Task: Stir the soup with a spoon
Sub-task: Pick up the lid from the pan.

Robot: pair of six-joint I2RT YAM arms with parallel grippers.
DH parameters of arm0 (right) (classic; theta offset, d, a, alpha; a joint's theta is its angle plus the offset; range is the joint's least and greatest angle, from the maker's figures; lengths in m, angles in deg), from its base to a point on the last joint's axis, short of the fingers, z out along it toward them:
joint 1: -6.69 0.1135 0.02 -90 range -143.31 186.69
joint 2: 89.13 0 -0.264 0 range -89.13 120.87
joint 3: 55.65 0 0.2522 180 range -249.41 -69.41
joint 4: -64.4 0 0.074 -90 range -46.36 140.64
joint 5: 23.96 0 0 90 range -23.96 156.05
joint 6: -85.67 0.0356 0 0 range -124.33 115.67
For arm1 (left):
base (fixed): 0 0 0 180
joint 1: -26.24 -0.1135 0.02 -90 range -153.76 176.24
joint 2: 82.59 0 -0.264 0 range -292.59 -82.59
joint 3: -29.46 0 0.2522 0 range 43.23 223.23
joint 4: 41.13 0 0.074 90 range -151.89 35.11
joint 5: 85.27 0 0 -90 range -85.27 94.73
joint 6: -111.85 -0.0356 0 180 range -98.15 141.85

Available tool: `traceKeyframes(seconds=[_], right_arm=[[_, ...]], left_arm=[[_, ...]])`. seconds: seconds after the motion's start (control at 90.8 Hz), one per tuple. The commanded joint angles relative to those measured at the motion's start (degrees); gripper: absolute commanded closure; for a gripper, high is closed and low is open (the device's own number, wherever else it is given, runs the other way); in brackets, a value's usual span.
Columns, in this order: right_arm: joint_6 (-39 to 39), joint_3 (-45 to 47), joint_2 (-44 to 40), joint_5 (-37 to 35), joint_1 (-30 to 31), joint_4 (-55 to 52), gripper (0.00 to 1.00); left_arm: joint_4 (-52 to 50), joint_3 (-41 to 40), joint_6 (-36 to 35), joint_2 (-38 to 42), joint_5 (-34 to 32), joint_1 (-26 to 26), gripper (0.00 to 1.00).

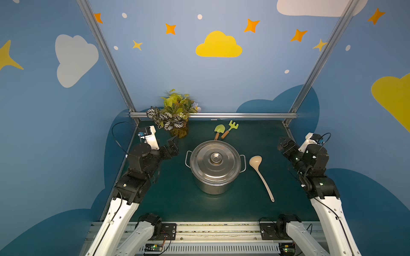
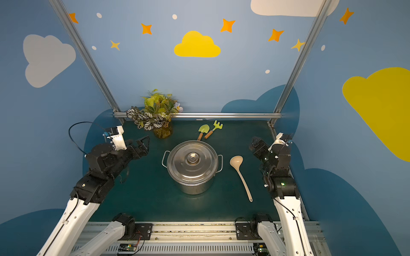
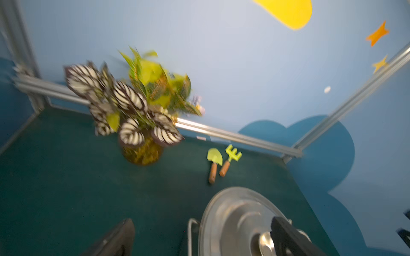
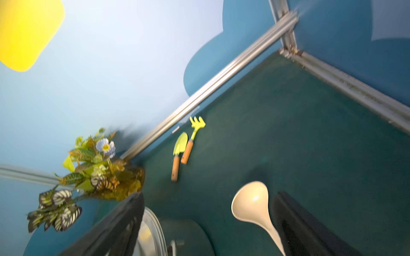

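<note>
A steel pot stands in the middle of the dark green table with its lid on. The spoon lies flat on the table just to the right of the pot. It does not touch the pot. Its round bowl faces up and sits level with the lid, and its thin handle runs back toward the robot, slanting a little to the right.

The left gripper hangs to the left of the pot, apart from it, with its jaws spread wide and nothing between them. The right gripper hangs to the right of the spoon, well apart from it, also spread wide and empty. In the blurred right wrist view, the bowl of the spoon shows between the two dark fingers, lying on the table beyond them.

Behind the pot, a small green shovel and a green rake lie side by side. A leafy plant stands at the far left of the table.
</note>
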Motion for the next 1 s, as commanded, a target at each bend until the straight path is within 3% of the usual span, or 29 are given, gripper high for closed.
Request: traceKeyframes(seconds=[0.0,0.165,0.308,0.716,0.991], right_arm=[[-3.3,-5.3,4.6,4.7,2.4,-12.2,0.05],[-6.9,-9.2,9.5,2.0,7.7,-17.5,0.05],[-8.5,-11.0,13.3,1.0,10.6,-20.1,0.05],[-10.1,-10.7,15.2,0.5,12.0,-21.6,0.04],[-11.3,-10.3,15.1,0.4,11.9,-22.2,0.04]], left_arm=[[-14.5,6.6,0.7,-4.2,0.6,7.4,0.0],[-26.3,18.4,-0.4,-16.5,-4.9,19.2,0.01],[-33.0,27.5,-1.5,-26.7,-8.5,25.7,0.0],[-41.7,47.2,-4.0,-51.6,-5.1,26.8,0.0],[-45.0,51.3,-5.0,-58.3,-6.0,26.2,0.07]])
